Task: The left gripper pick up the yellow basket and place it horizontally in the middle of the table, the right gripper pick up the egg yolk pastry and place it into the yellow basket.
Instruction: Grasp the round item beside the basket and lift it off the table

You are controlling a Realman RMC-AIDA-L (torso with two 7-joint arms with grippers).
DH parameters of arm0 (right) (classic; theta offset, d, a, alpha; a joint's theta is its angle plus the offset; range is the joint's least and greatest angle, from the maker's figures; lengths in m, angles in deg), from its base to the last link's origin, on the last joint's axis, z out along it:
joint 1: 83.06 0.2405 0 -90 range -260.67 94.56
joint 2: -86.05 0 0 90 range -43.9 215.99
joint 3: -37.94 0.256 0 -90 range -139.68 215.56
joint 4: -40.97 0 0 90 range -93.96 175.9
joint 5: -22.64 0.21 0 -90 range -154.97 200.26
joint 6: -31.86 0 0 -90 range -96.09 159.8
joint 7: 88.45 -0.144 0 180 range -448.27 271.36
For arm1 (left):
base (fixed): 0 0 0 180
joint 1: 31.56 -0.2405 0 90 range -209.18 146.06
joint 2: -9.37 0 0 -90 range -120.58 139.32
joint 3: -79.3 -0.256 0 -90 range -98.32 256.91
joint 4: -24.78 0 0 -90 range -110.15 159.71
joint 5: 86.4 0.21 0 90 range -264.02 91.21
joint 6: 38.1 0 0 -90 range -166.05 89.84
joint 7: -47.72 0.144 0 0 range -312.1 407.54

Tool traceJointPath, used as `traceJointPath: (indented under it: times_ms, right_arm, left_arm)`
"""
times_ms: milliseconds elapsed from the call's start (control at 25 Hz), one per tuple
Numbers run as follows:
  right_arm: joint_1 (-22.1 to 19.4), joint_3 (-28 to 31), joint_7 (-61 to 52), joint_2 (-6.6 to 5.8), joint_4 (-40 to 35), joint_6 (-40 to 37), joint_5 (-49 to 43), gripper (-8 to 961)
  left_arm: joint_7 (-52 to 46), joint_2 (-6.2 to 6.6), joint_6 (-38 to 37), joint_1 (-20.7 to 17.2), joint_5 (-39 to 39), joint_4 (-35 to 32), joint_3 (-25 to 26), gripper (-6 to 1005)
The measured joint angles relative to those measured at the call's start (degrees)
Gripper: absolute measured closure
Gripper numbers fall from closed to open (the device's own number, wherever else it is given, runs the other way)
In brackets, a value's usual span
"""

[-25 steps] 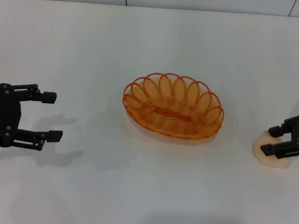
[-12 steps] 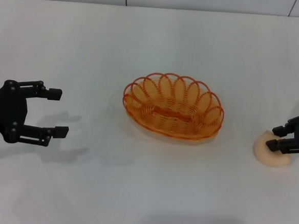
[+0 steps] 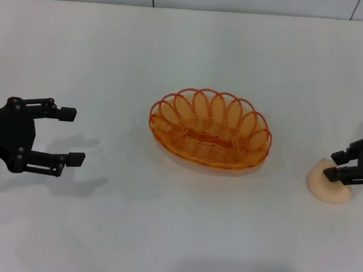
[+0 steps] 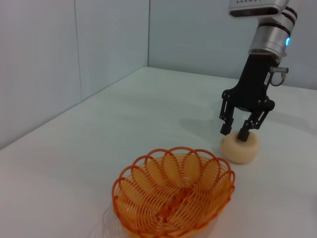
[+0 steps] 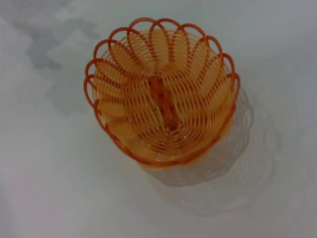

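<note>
Head view: basket first. I see the yellow basket [image 3: 210, 128] lying flat in the middle of the table [image 3: 188, 43], long axis roughly across my view, nothing inside it.
Head view, left side: the left gripper [image 3: 65, 135] hangs well apart from the basket, fingers spread wide and holding nothing.
Head view, right side: the right gripper [image 3: 333, 164] is down on the egg yolk pastry [image 3: 329, 185], which sits on the table well to the right of the basket.
Left wrist view: I see the basket [image 4: 174, 195] near the camera and, beyond it, the right gripper [image 4: 235, 132] with both fingertips resting on top of the pastry [image 4: 240, 148]. The jaws stand narrow, set to the pastry's top; I judge the grasp is being taken, but I cannot confirm a firm hold. The pastry is on the table.
Right wrist view: only the basket [image 5: 161, 96] and its shadow on the table [image 5: 277, 44]; no fingers visible.
Progress: I judge the basket half done, since it lies flat at centre and released.
Remaining: secure the pastry, lift it, carry it left, set it into the basket.
</note>
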Motion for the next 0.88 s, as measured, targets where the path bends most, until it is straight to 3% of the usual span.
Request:
traceJointPath:
  times_ms: [600,800,880]
  right_arm:
    - [-0.2,-0.9,1.8,0.44,0.5,-1.1,0.5,741]
    - [-0.2,-1.1,2.8,0.51,0.3,-1.1,1.8,912]
    - [-0.3,-1.0,3.0,0.52,-0.1,-1.2,2.5,913]
  left_arm:
    - [0.4,0.02,0.0,0.4,0.1,0.0,0.0,136]
    - [0.2,0.02,0.0,0.4,0.1,0.0,-0.2,136]
    - [0.2,0.02,0.0,0.4,0.1,0.0,-0.2,136]
